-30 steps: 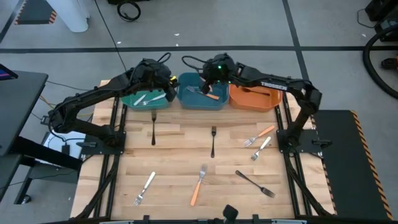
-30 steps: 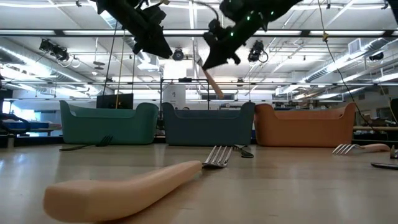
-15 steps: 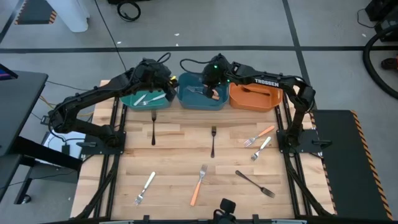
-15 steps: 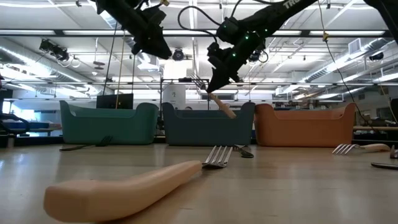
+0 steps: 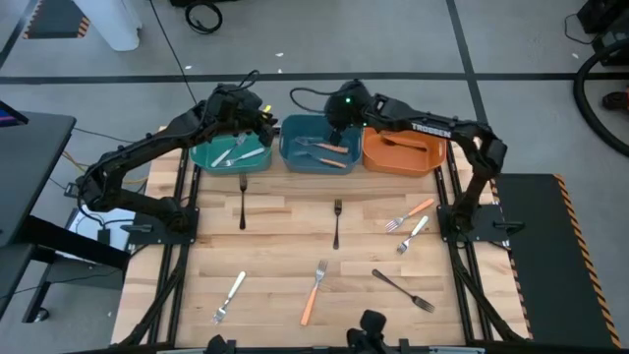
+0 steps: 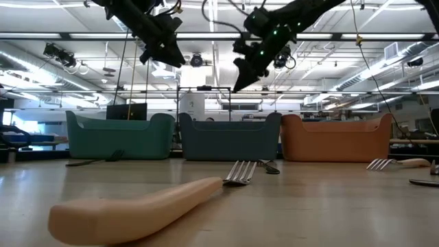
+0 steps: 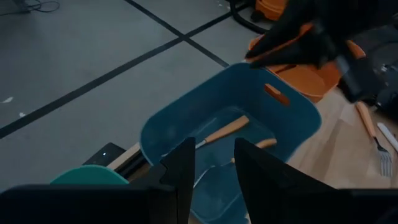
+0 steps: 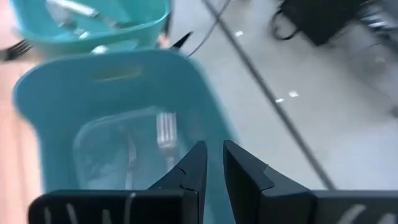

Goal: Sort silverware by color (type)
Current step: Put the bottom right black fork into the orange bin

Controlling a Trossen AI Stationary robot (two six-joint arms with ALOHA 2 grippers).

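The teal bin holds silver forks, the blue bin holds forks with orange handles, and the orange bin sits at the table's far right. The table is pale wood in planks. On it lie two black forks near the bins, a third black fork, orange-handled forks and silver forks. Both arms are black; the floor is grey with dark lines.

Three bins stand side by side along the counter's far edge, forks lying in the left and middle ones; more forks lie scattered nearer.
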